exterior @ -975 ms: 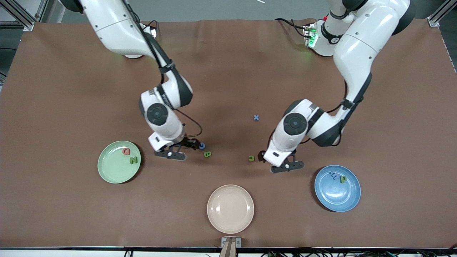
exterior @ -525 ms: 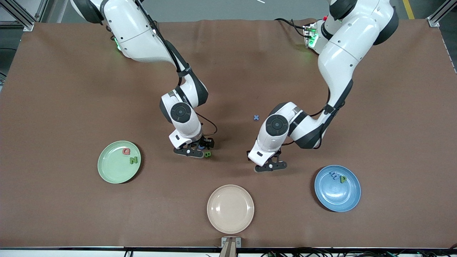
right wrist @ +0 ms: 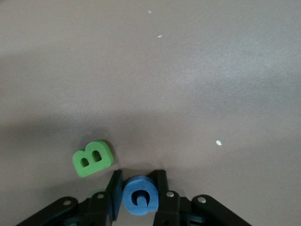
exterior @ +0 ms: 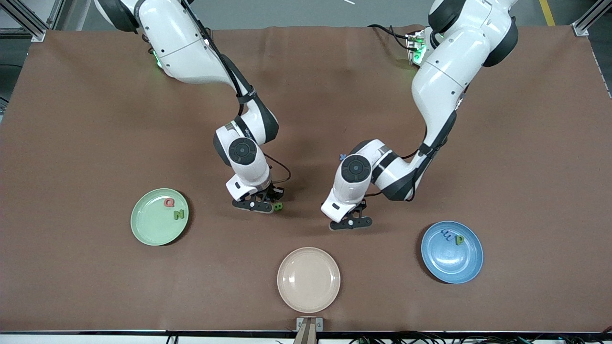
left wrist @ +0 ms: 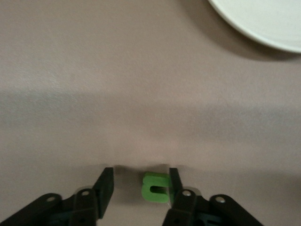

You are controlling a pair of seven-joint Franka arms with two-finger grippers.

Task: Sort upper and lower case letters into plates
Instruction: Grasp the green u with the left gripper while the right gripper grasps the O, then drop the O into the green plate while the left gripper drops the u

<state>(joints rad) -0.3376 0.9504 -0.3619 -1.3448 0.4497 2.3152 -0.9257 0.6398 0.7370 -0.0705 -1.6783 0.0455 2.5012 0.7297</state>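
A brown cloth point(exterior: 95, 119) covers the table; grey floor point(exterior: 306, 12) shows along the top; aluminium frame posts point(exterior: 26, 19) stand at both top corners.

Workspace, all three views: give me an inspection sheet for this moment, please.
Surface: brown cloth, a few pale specks.
Job's things: mint plate holds pink Q and green N; blue plate holds blue m and green p; green B and blue x lie on the cloth.
Clutter: beige plate, nothing in it.
Grippers: right tool shut on blue G; left tool open around green u.
Cables: black cable loops at the right wrist.
Surroundings: frame post at a corner.
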